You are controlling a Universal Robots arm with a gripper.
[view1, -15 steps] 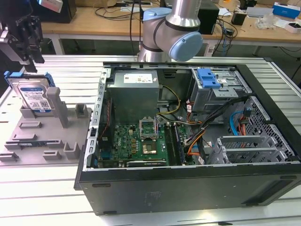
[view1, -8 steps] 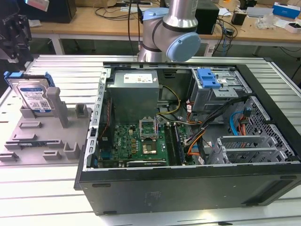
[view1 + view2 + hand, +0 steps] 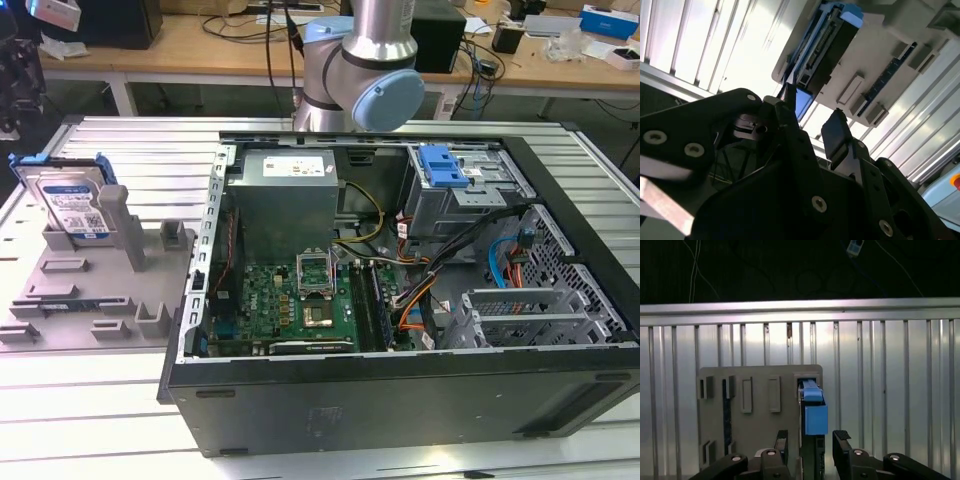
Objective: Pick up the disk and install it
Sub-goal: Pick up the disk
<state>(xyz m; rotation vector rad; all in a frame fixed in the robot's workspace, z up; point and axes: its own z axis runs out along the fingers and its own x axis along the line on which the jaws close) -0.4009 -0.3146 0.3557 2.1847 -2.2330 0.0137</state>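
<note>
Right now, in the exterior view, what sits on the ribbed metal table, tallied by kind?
Silver hard drive in blue plastic carrier, standing in the plate: 1
Grey plastic holder plate: 1
Open black computer case: 1
Total: 3

The disk (image 3: 72, 200) is silver with a white-and-blue label and a bright blue bracket round it. Its holder (image 3: 100, 290) is plain grey and the table (image 3: 90, 400) is silvery-white with a ribbed stripe pattern. The gripper (image 3: 811, 442) is all black, the arm (image 3: 380, 60) is silver with pale blue caps, and the black case (image 3: 400, 410) has a green motherboard (image 3: 285, 300) and a blue latch (image 3: 443, 165).
</note>
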